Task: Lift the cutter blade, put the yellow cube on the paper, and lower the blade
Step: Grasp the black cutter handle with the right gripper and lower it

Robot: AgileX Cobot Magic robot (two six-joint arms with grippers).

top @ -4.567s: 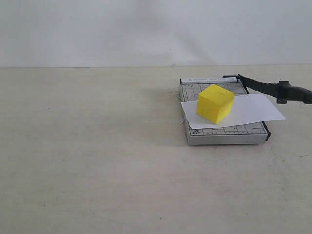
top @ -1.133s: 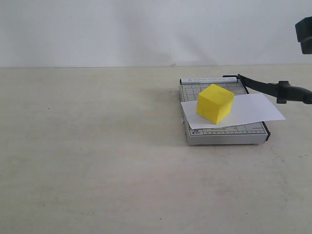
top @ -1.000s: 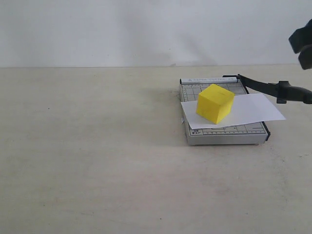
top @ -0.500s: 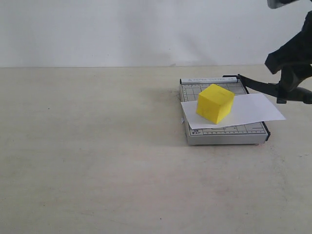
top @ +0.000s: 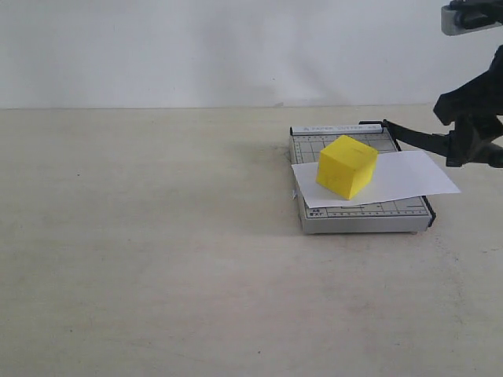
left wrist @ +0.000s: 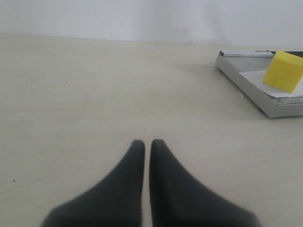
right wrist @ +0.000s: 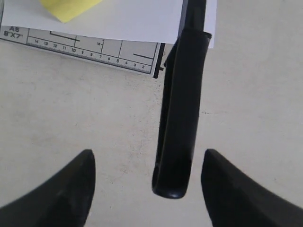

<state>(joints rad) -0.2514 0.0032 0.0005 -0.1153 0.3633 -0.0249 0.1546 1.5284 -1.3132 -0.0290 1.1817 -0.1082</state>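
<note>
Two right fingers [right wrist: 61, 189] spread wide flank the cutter blade [right wrist: 182, 109] (raised, ungrasped); left fingers [left wrist: 118, 189] pressed together.

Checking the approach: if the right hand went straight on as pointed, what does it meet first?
Likely the thick handle end of the cutter blade, lying between the fingers of the open right hand; depth is unclear.
</note>
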